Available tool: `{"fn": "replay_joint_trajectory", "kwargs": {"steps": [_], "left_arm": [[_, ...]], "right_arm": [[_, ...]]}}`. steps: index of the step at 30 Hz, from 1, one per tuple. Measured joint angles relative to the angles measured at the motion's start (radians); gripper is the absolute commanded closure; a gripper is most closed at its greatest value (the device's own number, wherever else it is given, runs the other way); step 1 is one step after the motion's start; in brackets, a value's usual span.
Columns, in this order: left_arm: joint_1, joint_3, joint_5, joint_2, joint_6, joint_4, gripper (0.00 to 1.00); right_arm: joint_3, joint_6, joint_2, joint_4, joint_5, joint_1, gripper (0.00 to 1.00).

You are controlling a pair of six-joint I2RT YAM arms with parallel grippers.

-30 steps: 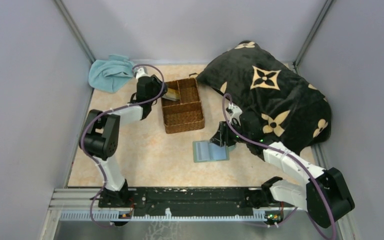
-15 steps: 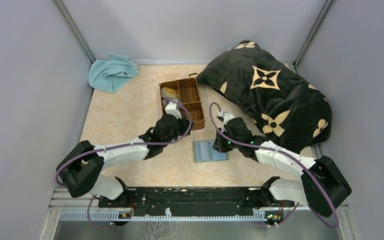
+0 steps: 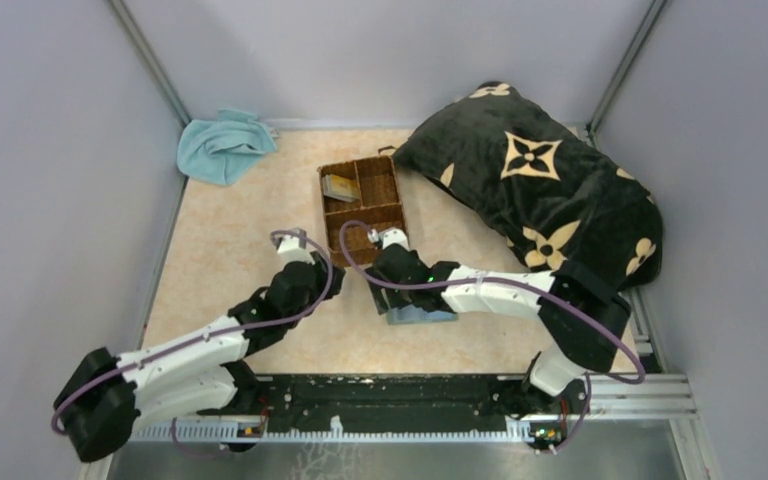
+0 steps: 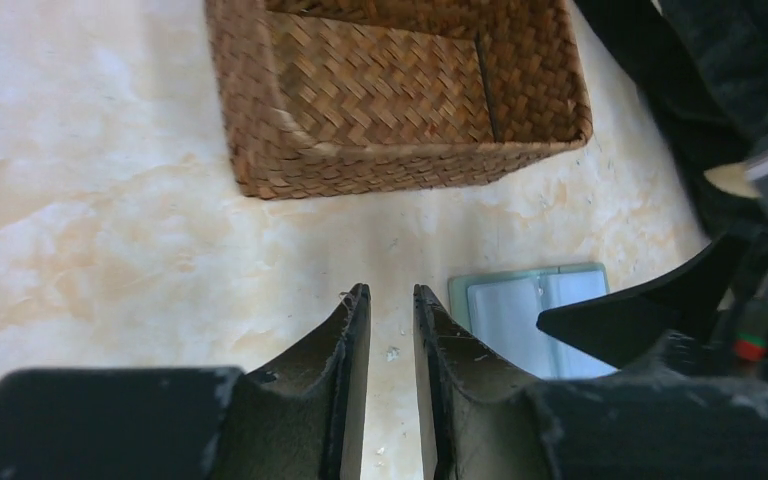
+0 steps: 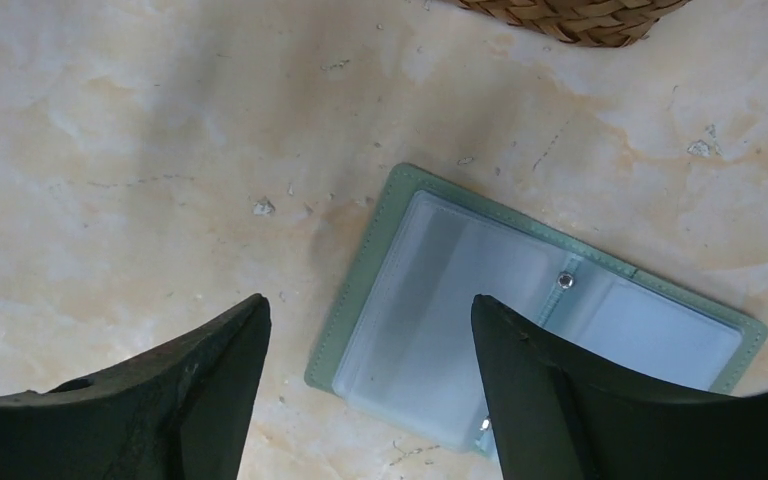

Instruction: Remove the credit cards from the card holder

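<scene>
1. A beige marbled tabletop boxed in by grey walls is seen from the top view. A light-blue cloth towel is bunched in the far-left corner. A black cushion with tan flower prints is spread over the far right.
2. A brown wicker three-part basket is set mid-table toward the back. A small stack of tan-gold and grey credit cards is seen in its far-left compartment. That compartment is shown in the top view only, not in either wrist view.
3. The grey-green bifold card holder is laid open flat on the table, nearer than the basket and apart from it. From the top it is half hidden under the right arm.
4. The card holder is shown best in the right wrist view: pale clear pockets up, a small snap stud at the fold, a stitched green border. Whether cards are left inside cannot be told.
5. The right gripper is spread wide with nothing gripped. It is held over the holder's left edge. Contact with the holder cannot be told.
6. The left gripper is nearly pinched together with a thin slit left and nothing held. It is pointed at bare table between the basket's near wall and the card holder just to its right.
7. In the left wrist view a black finger of the right gripper is seen over the holder's right part. A basket corner is caught at the top edge of the right wrist view.
</scene>
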Motion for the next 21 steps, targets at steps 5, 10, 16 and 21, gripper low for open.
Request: {"fn": "replay_joint_trajectory", "kwargs": {"steps": [5, 10, 16, 21], "left_arm": [[0.002, -0.058, -0.06, -0.1, -0.03, -0.051, 0.71], [0.002, -0.097, -0.079, -0.119, -0.055, -0.098, 0.71], [0.002, -0.108, -0.082, -0.109, -0.071, -0.107, 0.71], [0.002, -0.108, -0.082, -0.074, -0.07, -0.105, 0.71]], "right_arm": [[0.033, 0.04, 0.088, -0.052, 0.072, 0.025, 0.29], [0.033, 0.063, 0.09, -0.093, 0.126, 0.026, 0.33], [0.034, 0.072, 0.091, -0.112, 0.153, 0.026, 0.41], [0.034, 0.08, 0.094, -0.116, 0.161, 0.026, 0.48]]}}
